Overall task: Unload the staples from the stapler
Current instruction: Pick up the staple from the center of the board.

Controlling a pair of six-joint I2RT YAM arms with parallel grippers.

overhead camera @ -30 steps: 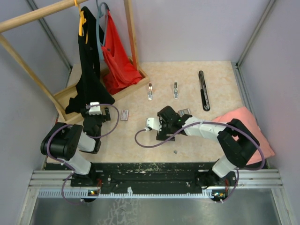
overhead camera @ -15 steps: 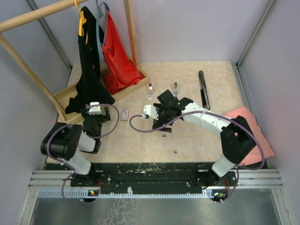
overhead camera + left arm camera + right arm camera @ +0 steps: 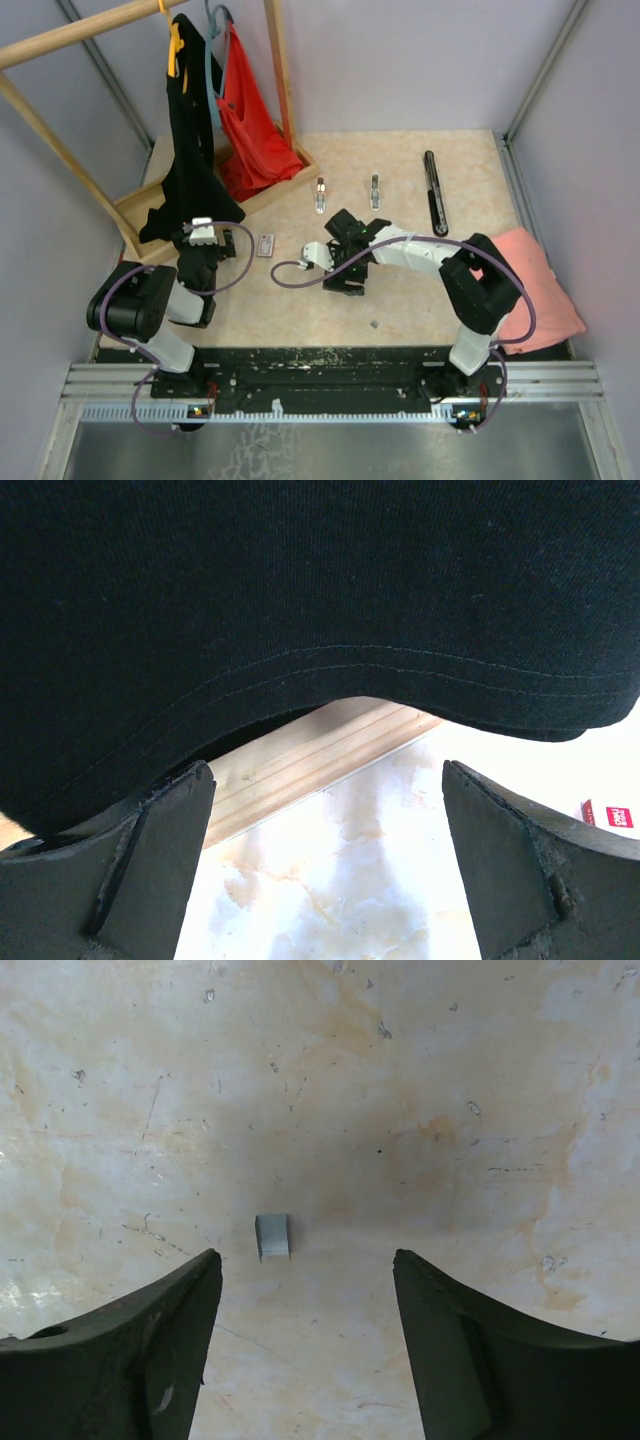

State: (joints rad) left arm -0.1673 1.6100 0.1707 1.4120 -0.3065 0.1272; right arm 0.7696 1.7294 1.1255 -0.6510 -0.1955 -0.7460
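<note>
Top view: 1 stapler point(image 3: 434, 192), black, lies flat and untouched at 1 o'clock on the table point(image 3: 300, 310), long axis running 12 to 6, well apart from both arms. Same view gives 2 silver clips point(image 3: 320, 195) point(image 3: 375, 190) side by side at 12 o'clock, 1 red-white box point(image 3: 266, 245) at 9 o'clock of centre, 1 pink cloth point(image 3: 535, 290) at 4 o'clock, 1 grey speck point(image 3: 373, 324) at 5 o'clock of the R arm's tip, plus 1 black garment point(image 3: 190, 130) and 1 red garment point(image 3: 255, 120) on the wooden rack point(image 3: 280, 70). R wrist view adds what the top view hides under the arm: 1 short staple strip point(image 3: 272, 1237) flat on the table, just ahead of the right gripper point(image 3: 305, 1270); jaws released, apart, touching nothing. L wrist view: left gripper point(image 3: 328, 780) jaws spread wide, nothing grasped, garment hem close ahead at 12 o'clock, box corner at 3 o'clock.
</note>
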